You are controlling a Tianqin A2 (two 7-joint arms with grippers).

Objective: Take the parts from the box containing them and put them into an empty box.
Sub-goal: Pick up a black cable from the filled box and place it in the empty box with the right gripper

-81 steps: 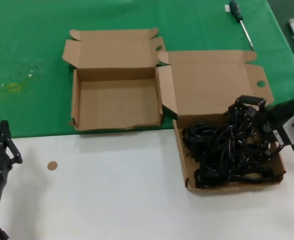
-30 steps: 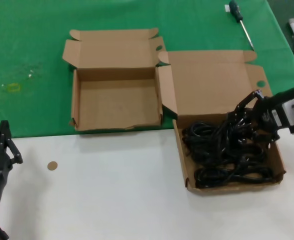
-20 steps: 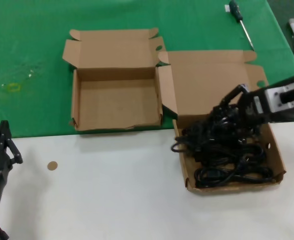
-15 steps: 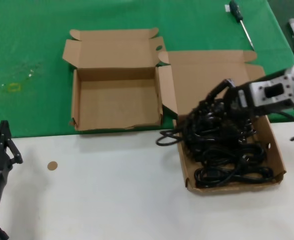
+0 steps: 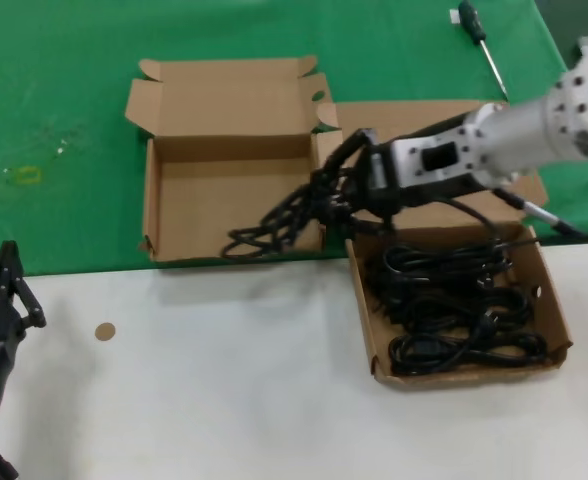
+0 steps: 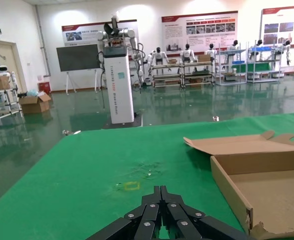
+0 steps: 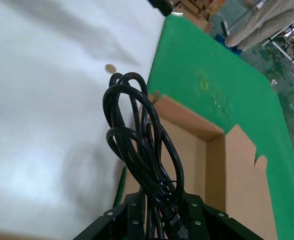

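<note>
**Cord bundle aloft over the empty box**

The right gripper pinches a looped power cord, dangling it above the right near corner of the narrower empty box. To its right, the wider box holds the remaining cords. Left gripper sits parked near-left, fingers pressed together.

Light: I see bright, even overhead light | Shadows: soft, under the right end effector and cord bundle | Glare: hall floor sheen | Blur: right gripper and cord bundle smeared, head view
</note>
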